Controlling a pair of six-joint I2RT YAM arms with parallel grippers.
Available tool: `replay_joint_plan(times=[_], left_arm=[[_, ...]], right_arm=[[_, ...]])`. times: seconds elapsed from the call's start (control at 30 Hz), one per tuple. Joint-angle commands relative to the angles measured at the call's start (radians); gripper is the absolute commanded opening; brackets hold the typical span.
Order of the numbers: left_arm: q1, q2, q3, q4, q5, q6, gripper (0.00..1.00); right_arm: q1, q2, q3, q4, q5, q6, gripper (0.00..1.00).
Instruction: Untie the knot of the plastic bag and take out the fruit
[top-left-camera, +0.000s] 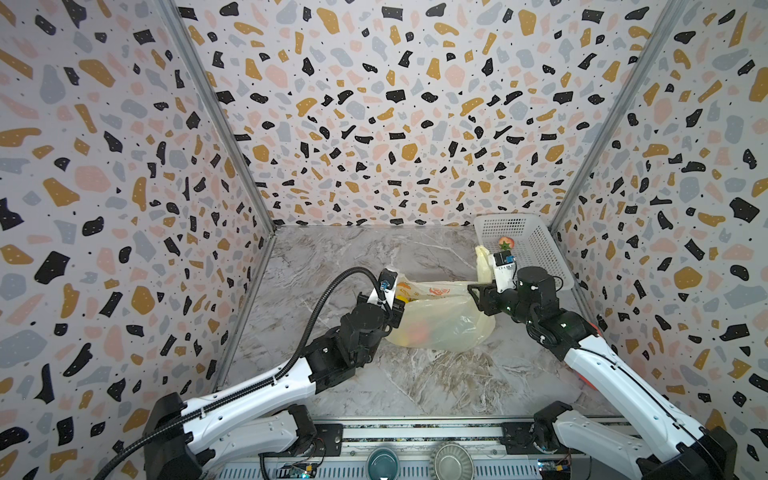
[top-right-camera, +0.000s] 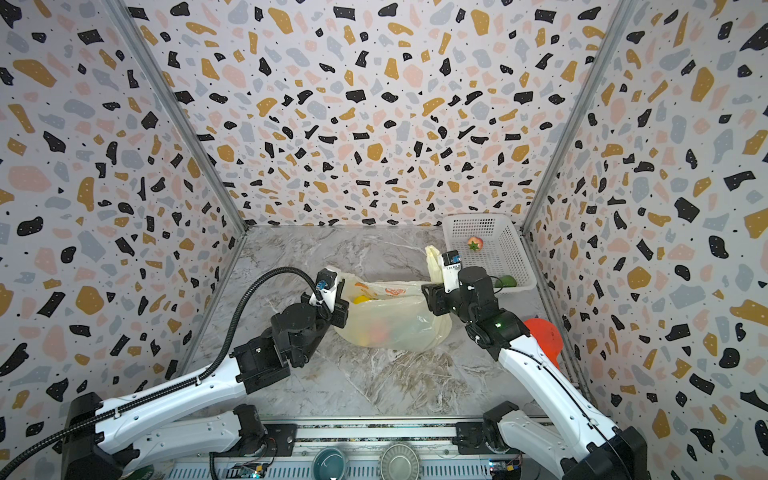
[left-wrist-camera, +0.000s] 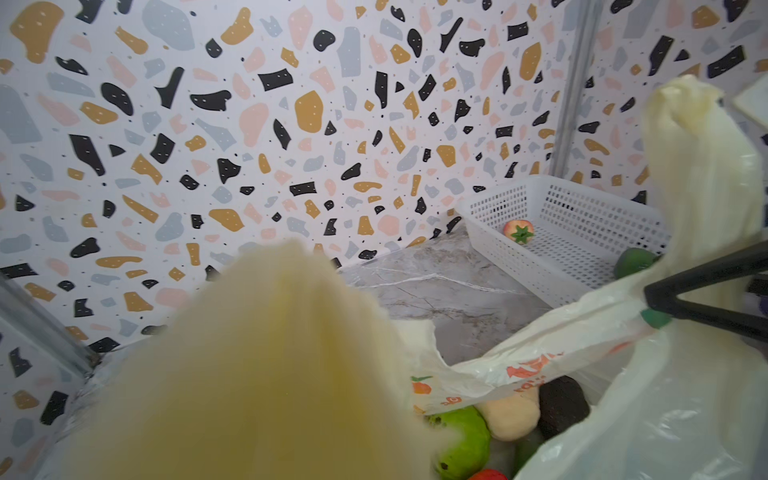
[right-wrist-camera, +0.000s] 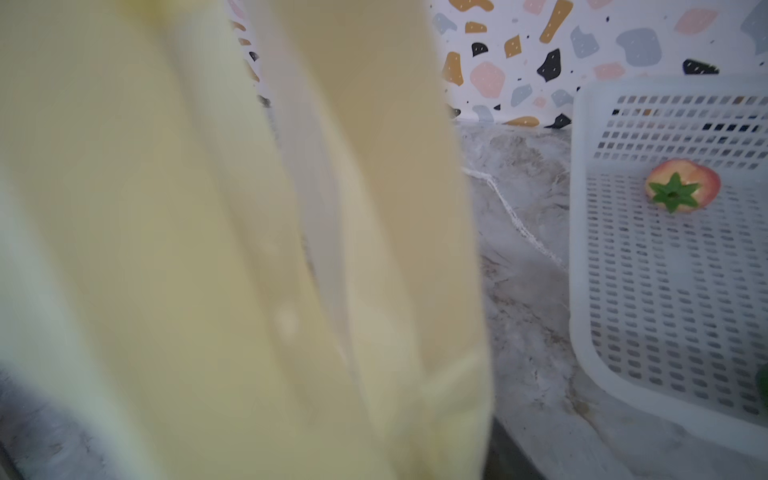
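The pale yellow plastic bag (top-left-camera: 444, 324) lies mid-table with its mouth open, so no knot shows. Its two handles stand apart. My left gripper (top-left-camera: 397, 303) is at the bag's left edge, shut on the left handle (left-wrist-camera: 270, 353), which hides the jaws in the left wrist view. My right gripper (top-left-camera: 478, 291) is at the bag's right edge beside the upright right handle (top-left-camera: 483, 264); its jaws look parted. That handle (right-wrist-camera: 208, 249) fills the right wrist view. Fruit lies inside the bag: a green one (left-wrist-camera: 465, 440), a beige one (left-wrist-camera: 511, 415) and a dark one (left-wrist-camera: 561, 407).
A white perforated basket (top-left-camera: 511, 217) stands at the back right, holding a red fruit with a green stalk (top-left-camera: 505, 242) and a green fruit (top-right-camera: 505, 281). A red-orange object (top-right-camera: 544, 336) lies under the right arm. Two bowls (top-left-camera: 382, 463) sit by the front rail.
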Motion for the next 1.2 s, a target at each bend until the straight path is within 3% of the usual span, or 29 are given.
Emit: replay_joint_plan(times=[0.0, 0.07, 0.2, 0.4, 0.53, 0.67, 0.77, 1.03, 1.17], left_arm=[[0.004, -0.046, -0.021, -0.017, 0.151, -0.051, 0.00], [0.004, -0.062, -0.036, -0.038, 0.201, -0.077, 0.00], [0.003, -0.090, -0.065, -0.041, 0.237, -0.119, 0.00], [0.003, -0.138, -0.071, -0.011, 0.192, -0.150, 0.00], [0.003, -0.164, -0.078, 0.013, 0.164, -0.152, 0.00], [0.004, -0.172, -0.087, 0.042, 0.154, -0.142, 0.00], [0.004, -0.166, -0.090, 0.039, 0.163, -0.133, 0.00], [0.004, -0.187, -0.113, 0.038, 0.177, -0.135, 0.00], [0.004, -0.197, -0.116, 0.033, 0.171, -0.135, 0.00]], right_arm=[[0.000, -0.015, 0.101, -0.141, -0.046, -0.005, 0.80], [0.000, -0.025, 0.158, -0.229, -0.078, -0.005, 0.90], [0.000, -0.037, 0.253, -0.378, -0.126, 0.001, 0.99], [0.034, -0.105, 0.335, -0.487, -0.191, 0.039, 0.99], [0.146, -0.098, 0.372, -0.485, -0.234, 0.082, 1.00], [0.330, -0.032, 0.362, -0.407, -0.126, 0.108, 0.96], [0.392, 0.057, 0.371, -0.326, -0.125, 0.101, 0.91], [0.397, 0.293, 0.495, -0.284, -0.169, 0.055, 0.79], [0.380, 0.332, 0.474, -0.280, -0.172, 0.072, 0.74]])
